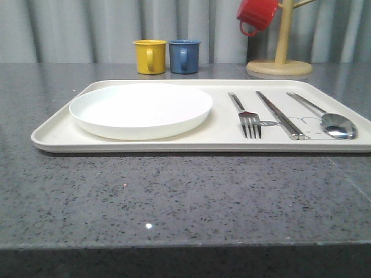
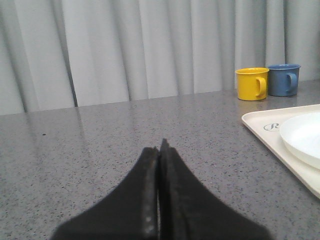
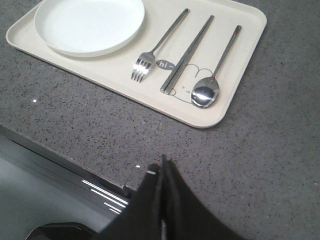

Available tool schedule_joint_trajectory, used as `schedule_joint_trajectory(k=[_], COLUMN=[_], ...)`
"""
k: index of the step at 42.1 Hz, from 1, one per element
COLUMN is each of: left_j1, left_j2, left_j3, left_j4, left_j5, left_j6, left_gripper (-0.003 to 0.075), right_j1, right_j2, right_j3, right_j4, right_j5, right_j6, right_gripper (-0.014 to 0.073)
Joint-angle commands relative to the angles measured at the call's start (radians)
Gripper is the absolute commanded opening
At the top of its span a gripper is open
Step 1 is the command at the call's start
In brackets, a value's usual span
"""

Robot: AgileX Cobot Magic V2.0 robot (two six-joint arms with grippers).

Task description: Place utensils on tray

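Both tools (image 2: 159,150) (image 3: 165,165) pressed together, empty; one tray (image 1: 174,141): one plate (image 1: 141,110), fork (image 1: 249,123), chopstick pair (image 1: 282,115), spoon (image 1: 338,125)

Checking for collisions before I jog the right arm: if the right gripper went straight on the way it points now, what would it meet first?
Probably the tray, around the fork and chopsticks: the shut right gripper angles down at it. Depth is uncertain.
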Motion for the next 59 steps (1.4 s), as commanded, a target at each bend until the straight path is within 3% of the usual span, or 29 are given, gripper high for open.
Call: schedule_joint_trajectory(k=[1, 38, 44, 53, 59], left_j1=[0.003, 0.003, 0.003, 0.003, 0.003], left_j2=[-0.022, -0.022, -0.021, -0.021, -0.021], left_j3=[0.013, 0.013, 0.013, 0.013, 0.013], left_j4=[-0.010, -0.010, -0.010, -0.010, -0.010], left_j5=[-0.077, -0.077, -0.077, -0.077, -0.077], left_j6=[-0.008, -0.008, -0.008, -0.008, -0.008], left_gripper=[-0.0020, -0.0020, -0.0020, -0.0020, -0.0020], right_j1=[0.002, 0.002, -0.070, -0.255, -0.308], right_j2=[0.008, 0.001, -0.086, -0.292, -0.398], right_j3=[-0.023, -0.016, 0.114, 0.493, 0.695], right_j4=[0.000, -0.019, -0.046, -0.031, -0.026], right_j5=[-0.067, -0.076, -0.280, -0.692, -0.886], right_j6=[-0.004, -0.014, -0.014, -0.014, -0.014], right_gripper=[-0.0118, -0.0118, -0.0118, -0.0118, -0.0118])
